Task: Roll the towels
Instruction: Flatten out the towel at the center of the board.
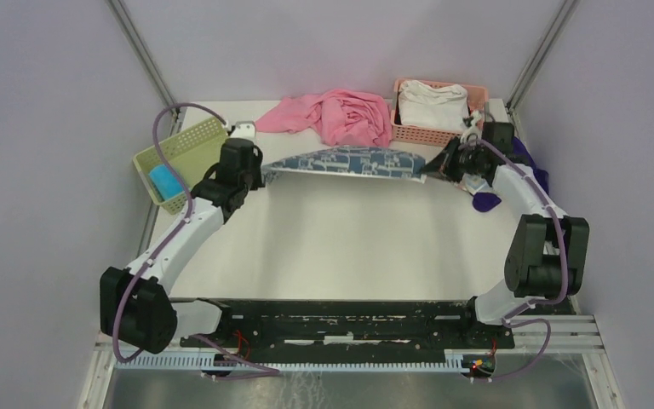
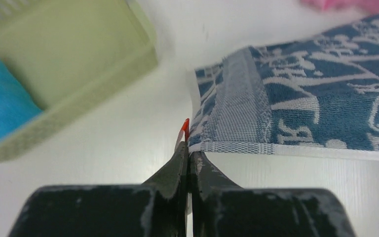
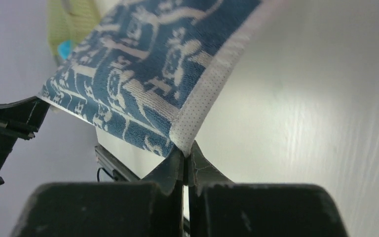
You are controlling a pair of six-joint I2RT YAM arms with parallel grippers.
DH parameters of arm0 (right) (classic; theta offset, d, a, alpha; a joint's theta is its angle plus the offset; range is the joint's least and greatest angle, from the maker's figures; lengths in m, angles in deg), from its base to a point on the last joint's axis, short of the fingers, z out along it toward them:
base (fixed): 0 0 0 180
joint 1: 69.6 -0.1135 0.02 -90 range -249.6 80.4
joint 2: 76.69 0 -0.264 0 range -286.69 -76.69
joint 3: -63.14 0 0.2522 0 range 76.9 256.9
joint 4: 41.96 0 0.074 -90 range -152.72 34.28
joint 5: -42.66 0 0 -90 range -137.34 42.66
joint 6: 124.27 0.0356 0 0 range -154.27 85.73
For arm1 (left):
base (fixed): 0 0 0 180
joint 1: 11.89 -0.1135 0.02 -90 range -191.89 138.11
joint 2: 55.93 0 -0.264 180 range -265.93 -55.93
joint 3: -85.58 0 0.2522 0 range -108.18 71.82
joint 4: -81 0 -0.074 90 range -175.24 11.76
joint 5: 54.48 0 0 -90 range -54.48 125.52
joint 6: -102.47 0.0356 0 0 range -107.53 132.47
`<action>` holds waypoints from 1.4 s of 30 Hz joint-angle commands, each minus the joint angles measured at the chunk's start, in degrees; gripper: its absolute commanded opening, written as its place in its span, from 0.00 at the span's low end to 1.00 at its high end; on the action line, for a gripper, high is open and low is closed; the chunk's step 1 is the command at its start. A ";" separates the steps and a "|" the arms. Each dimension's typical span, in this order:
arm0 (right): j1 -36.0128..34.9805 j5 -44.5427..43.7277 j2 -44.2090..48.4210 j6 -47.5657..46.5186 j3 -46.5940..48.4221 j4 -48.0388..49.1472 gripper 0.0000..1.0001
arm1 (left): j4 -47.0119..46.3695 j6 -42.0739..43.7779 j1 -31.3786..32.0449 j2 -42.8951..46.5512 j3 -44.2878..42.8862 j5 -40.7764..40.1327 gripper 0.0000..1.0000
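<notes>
Spreading step: dark blue cloth towel w/ white print (image 1: 345, 162) stretched mid-frame, left fingers (image 2: 173, 169) n right fingers (image 3: 170, 170) clamped on its corners. Next imo: lay flat, roll.

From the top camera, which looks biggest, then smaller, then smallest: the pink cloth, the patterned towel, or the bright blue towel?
Largest: pink cloth and patterned towel look about alike; the towel is held tilted, so I can't rank them.
Smallest: bright blue towel, clearly.
</notes>
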 commanded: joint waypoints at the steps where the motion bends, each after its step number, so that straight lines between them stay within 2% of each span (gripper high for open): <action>1: 0.74 -5.30 3.03 5.68 -15.41 1.75 0.04 | 5.09 -11.08 -0.25 1.18 10.45 8.56 0.10; 3: 0.75 -7.45 4.28 4.13 -21.10 -0.63 0.05 | 7.88 -16.00 -0.24 2.45 14.36 10.37 0.19; 5: 0.77 -11.35 5.78 2.13 -25.38 -3.82 0.18 | 10.24 -20.17 -0.26 4.54 17.74 12.52 0.32; 7: 0.64 -14.47 7.78 0.90 -28.16 -6.84 0.24 | 12.39 -23.33 -0.21 7.29 20.20 15.03 0.44; 11: 0.64 -21.43 14.10 -0.80 -29.22 -11.95 0.44 | 15.33 -27.50 -0.19 15.66 22.31 18.00 0.61; 14: 0.23 -27.00 19.05 -3.31 -26.90 -14.95 0.48 | 16.91 -28.08 -0.24 20.91 21.00 16.94 0.72; 17: -3.03 -30.61 21.03 -5.35 -23.57 -15.15 0.51 | 14.70 -27.51 -0.24 22.54 19.07 14.73 0.75; 19: -6.93 -31.87 20.37 -6.36 -21.45 -13.88 0.54 | 11.47 -26.32 -0.24 19.80 17.35 14.30 0.75; 26: -18.43 -29.14 9.61 -4.24 -17.40 -7.86 0.55 | 2.98 -23.07 -0.24 -2.76 5.69 16.92 0.71; 33: -19.68 -27.05 1.01 -2.69 -17.79 -7.71 0.56 | 3.09 -24.28 -0.79 -23.42 -3.29 15.76 0.69; 37: -19.67 -27.29 -0.97 -1.98 -20.32 -8.18 0.56 | 2.79 -27.70 -1.18 -26.55 -0.84 16.19 0.68; 42: -19.72 -28.75 -1.37 -0.91 -23.05 -10.22 0.57 | 2.95 -30.98 -2.09 -22.90 7.53 14.88 0.70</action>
